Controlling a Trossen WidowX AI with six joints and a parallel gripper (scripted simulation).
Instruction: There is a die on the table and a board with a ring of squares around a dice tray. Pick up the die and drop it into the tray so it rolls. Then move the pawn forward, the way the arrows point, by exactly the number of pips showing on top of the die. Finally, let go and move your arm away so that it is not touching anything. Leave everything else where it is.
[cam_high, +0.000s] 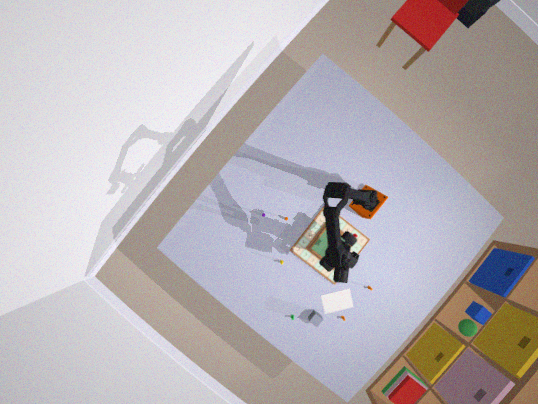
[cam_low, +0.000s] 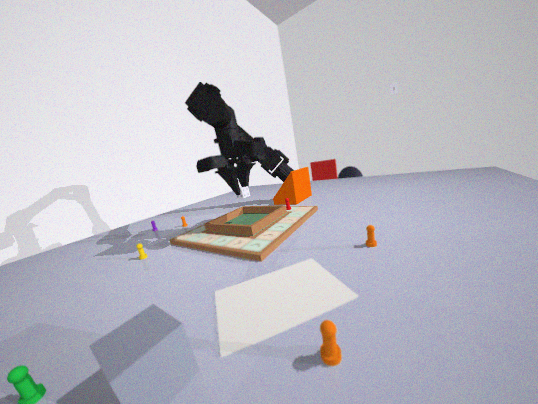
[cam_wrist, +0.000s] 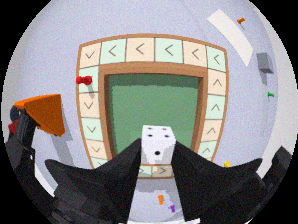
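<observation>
My gripper (cam_low: 243, 192) (cam_wrist: 156, 143) is shut on the white die (cam_low: 245, 191) (cam_wrist: 158, 143). It holds the die in the air above the board. In the wrist view the die shows four pips on one face and one on another, and overlaps the near part of the tray (cam_wrist: 152, 69) (cam_low: 230, 229). The tray has a green floor and brown walls; the arm partly hides it in the top view. The board (cam_low: 261, 256) (cam_wrist: 140, 49) has a ring of arrowed squares around it. The red pawn (cam_high: 355, 235) (cam_low: 288, 205) (cam_wrist: 86, 80) stands on a green square in the wrist view's left column, near the upper-left corner.
An orange wedge (cam_low: 301, 187) (cam_wrist: 47, 112) is at the arm's base. A white sheet (cam_high: 337, 301) (cam_low: 280, 305) and a grey block (cam_high: 311, 317) lie beyond the board. Several loose pegs stand around, including yellow (cam_low: 142, 252), purple (cam_low: 154, 226), green (cam_low: 25, 386) and orange (cam_low: 370, 236) ones.
</observation>
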